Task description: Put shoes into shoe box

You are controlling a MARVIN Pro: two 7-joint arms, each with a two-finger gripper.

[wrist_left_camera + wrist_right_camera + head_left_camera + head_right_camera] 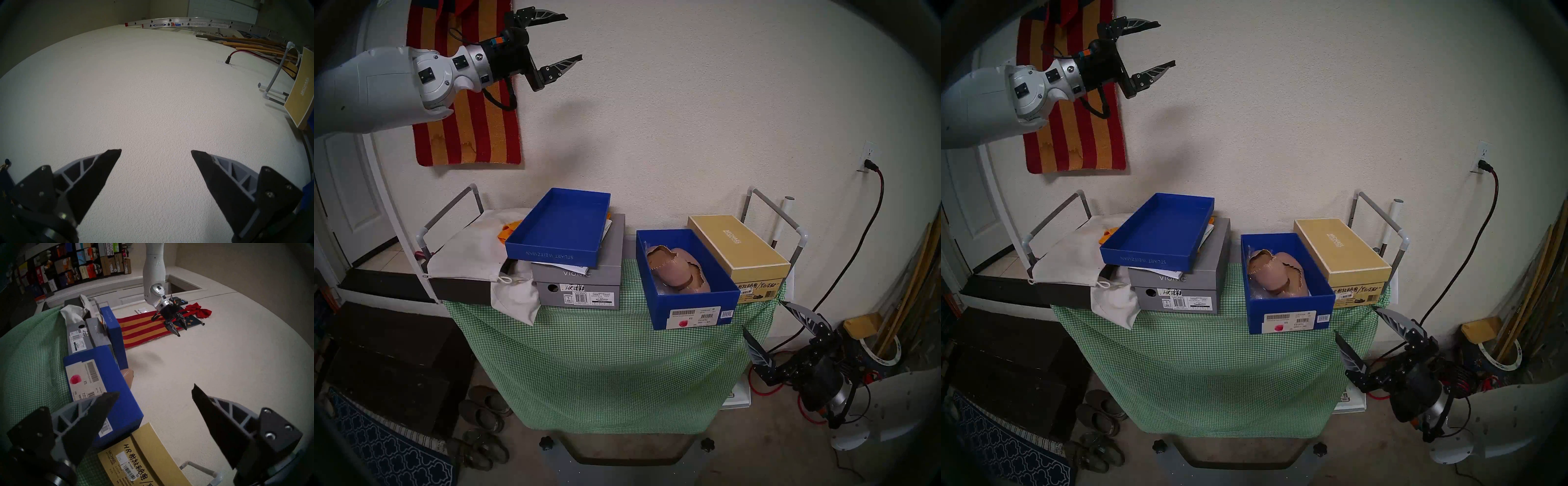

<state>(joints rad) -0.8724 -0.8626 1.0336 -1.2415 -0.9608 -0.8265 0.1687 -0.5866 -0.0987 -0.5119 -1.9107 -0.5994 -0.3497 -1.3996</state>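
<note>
2 beige-pink leather ballet flats [677,269] lie inside deep royal-blue cardboard box [694,307], right on tabletop. Soft, light, crushable; grip at heel rim. Left gripper [573,37] and right gripper [767,329]: jaws wide open, empty.

— What lies past the right gripper [155,394]?
— Its fingers stand wide apart, nothing between them. The shoe box [117,395] sits on the green checked cloth [30,361], label end facing the camera, a beige shoe [128,377] peeking out.
— And beside it?
— A tan box [144,455] touching it; the left gripper [181,328] hangs before the striped flag [141,331].
</note>
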